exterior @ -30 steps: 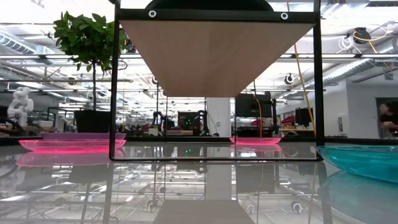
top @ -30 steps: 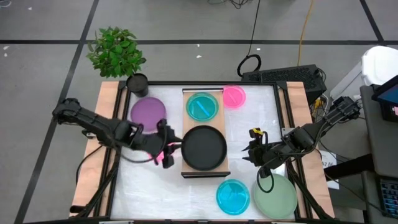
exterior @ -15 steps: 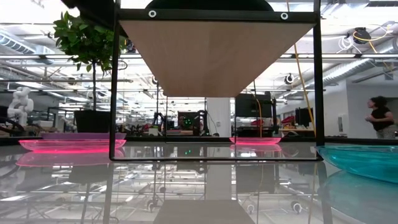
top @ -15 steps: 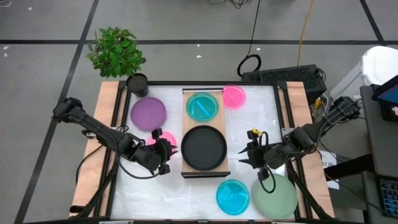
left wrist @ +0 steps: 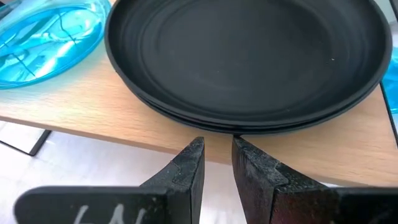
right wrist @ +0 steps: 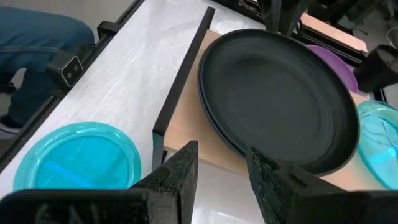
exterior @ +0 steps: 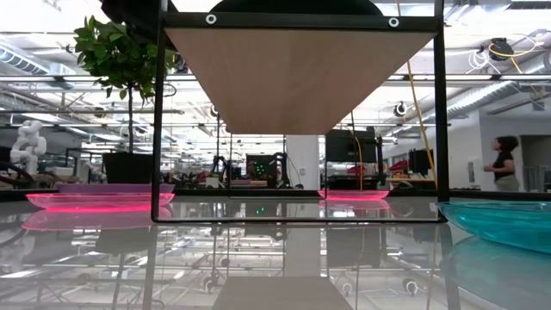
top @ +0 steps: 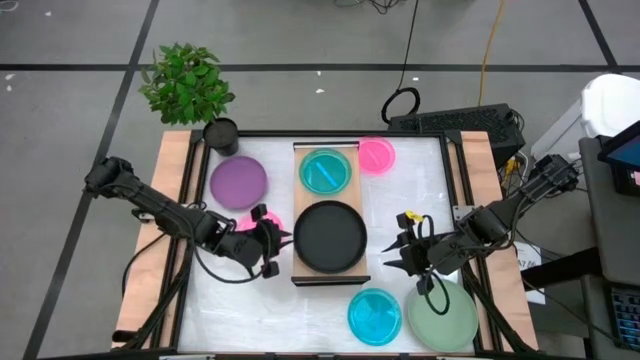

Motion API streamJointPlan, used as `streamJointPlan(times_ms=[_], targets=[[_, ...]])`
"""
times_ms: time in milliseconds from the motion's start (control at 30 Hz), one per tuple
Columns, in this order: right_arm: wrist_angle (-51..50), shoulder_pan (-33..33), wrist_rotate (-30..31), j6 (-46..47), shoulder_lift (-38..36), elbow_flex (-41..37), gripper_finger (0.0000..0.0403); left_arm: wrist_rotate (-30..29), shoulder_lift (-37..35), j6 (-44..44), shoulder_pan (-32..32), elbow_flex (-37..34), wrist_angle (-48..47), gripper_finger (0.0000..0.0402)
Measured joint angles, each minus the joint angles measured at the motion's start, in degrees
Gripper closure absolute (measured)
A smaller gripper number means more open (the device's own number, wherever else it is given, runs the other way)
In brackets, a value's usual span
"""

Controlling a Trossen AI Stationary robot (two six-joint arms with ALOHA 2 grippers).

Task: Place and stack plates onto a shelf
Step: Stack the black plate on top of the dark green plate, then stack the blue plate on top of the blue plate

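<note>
The shelf [top: 330, 275], a light-wood board on a dark frame, stands mid-table. On it lie a translucent cyan plate [top: 325, 170] at the far end and two stacked black plates [top: 329, 237] at the near end. My left gripper [top: 283, 240] is open just off the shelf's left edge, its fingers [left wrist: 189, 168] pointing at the black stack [left wrist: 249, 56] with nothing between them. My right gripper [top: 392, 256] is open off the shelf's right edge, facing the same stack [right wrist: 280, 99]. A pink plate [top: 252, 222] lies on the table under my left arm.
On the table lie a purple plate [top: 238, 182], a small pink plate [top: 376, 154], a cyan plate [top: 373, 315] and a larger sage-green plate [top: 441, 315]. A potted plant [top: 188, 85] stands at the far left corner. A person [exterior: 504, 164] stands in the room beyond.
My left gripper has come down toward the table and nearer the shelf's left edge, still open. The plates have stayed where they were.
</note>
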Motion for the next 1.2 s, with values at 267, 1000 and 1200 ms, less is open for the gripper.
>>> streamJointPlan(times_ms=[267, 1000, 1200], targets=[[0.7, 4.6, -2.8, 9.3, 0.3, 0.0, 0.0284, 3.7, 0.0, 1.9, 0.0, 0.0, -1.6, 0.0314], [7.3, 17.7, -13.6, 26.2, 26.5, 0.0, 0.0284, 6.3, 0.0, 1.5, 0.0, 0.1, -6.1, 0.0314], [8.1, 19.7, -13.6, 26.0, 30.9, 0.0, 0.0284, 6.3, 0.0, 1.7, 0.0, 0.1, -6.1, 0.0314]])
